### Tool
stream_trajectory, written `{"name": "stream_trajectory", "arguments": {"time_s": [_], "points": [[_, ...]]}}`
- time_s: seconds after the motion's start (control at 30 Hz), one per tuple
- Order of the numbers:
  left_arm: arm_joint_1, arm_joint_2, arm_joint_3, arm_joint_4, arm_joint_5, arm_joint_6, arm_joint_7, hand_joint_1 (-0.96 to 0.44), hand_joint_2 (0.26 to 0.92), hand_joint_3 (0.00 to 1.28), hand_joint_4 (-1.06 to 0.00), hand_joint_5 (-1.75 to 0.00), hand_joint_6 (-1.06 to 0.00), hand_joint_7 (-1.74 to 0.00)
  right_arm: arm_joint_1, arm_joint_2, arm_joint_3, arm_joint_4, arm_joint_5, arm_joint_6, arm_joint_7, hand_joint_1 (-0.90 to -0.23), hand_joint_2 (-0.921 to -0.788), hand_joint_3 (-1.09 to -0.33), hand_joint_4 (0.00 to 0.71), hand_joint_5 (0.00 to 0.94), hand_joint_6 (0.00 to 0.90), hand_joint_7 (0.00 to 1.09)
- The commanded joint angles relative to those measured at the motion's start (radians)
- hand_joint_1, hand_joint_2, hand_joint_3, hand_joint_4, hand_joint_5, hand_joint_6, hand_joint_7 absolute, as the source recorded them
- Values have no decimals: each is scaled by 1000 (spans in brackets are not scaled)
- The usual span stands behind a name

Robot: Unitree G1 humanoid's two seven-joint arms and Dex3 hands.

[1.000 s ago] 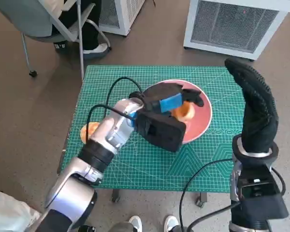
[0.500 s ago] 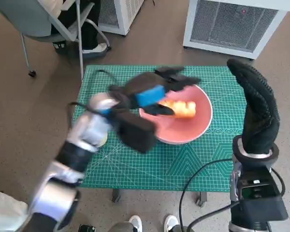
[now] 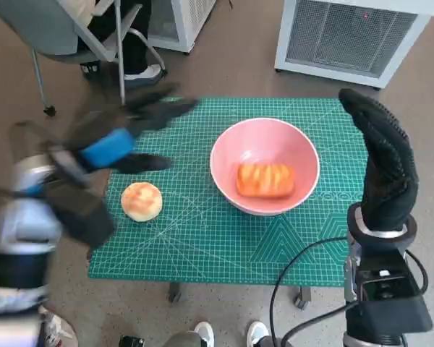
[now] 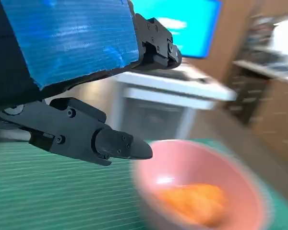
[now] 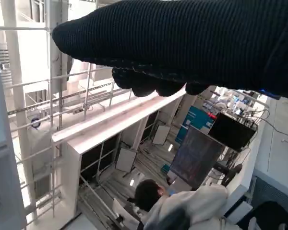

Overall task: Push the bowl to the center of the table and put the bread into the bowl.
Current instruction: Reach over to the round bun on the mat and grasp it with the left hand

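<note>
A pink bowl (image 3: 304,184) stands on the green mat near the table's middle, and a golden loaf of bread (image 3: 265,180) lies inside it. The left wrist view shows the same bowl (image 4: 187,163) and bread (image 4: 197,203), blurred. A round bun (image 3: 142,200) lies on the mat's left part. My left hand (image 3: 119,137) is blurred above the table's left edge, fingers spread, holding nothing; its fingers (image 4: 110,143) are apart. My right hand (image 3: 382,163) is raised upright over the table's right edge, gloved fingers together, empty.
The green cutting mat (image 3: 202,246) covers the small table. A chair (image 3: 94,36) and a person's legs stand at the back left. A white cabinet (image 3: 347,32) stands behind the table on the right. Black cables (image 3: 289,289) hang by my right arm.
My left hand let go of the bread in the bowl and swung back leftward off the bowl to the table's left edge. The bun is uncovered. My right hand has stayed still.
</note>
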Motion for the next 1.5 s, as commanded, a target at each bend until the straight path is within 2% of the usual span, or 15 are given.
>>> {"name": "stream_trajectory", "arguments": {"time_s": [0.03, 0.4, 0.63, 0.77, 1.17, 1.37, 1.5], "points": [[73, 55, 45, -25, -44, 4, -30, -383, 921, 77, -237, -36, -352, -109, 14, -1, 7, 5, 16, 8, 11, -387, -921, -520, 441, 7, 106, 744], [183, 95, 64, 36, -41, -3, -29, -400, 921, 95, -243, -21, -364, -90, 11, -5, 18, -1, 28, 15, 22, -392, -921, -521, 437, 4, 104, 747], [197, 71, 28, 88, 2, 17, -13, -384, 921, 107, -235, -9, -359, -63, 8, -10, 19, 5, 35, 11, 32, -391, -921, -524, 434, 2, 98, 753], [193, 58, -3, 110, 37, 41, -1, -354, 921, 87, -232, -4, -359, -47, 5, -13, 20, 9, 49, 9, 44, -394, -921, -524, 433, 2, 93, 756], [106, -6, -135, 192, 183, 150, 25, -273, 921, 49, -221, -1, -349, -18, 14, -22, 13, -11, 69, 16, 66, -397, -921, -522, 434, 2, 90, 766], [47, -47, -190, 314, 230, 141, 54, -232, 920, 35, -225, -2, -352, -12, 18, -23, 11, -26, 76, 25, 73, -391, -921, -521, 435, 2, 102, 769], [8, -70, -228, 409, 255, 130, 72, -200, 918, 21, -253, -12, -372, -17, 21, -24, 10, -34, 70, 29, 74, -387, -921, -521, 435, 2, 105, 767]]}}
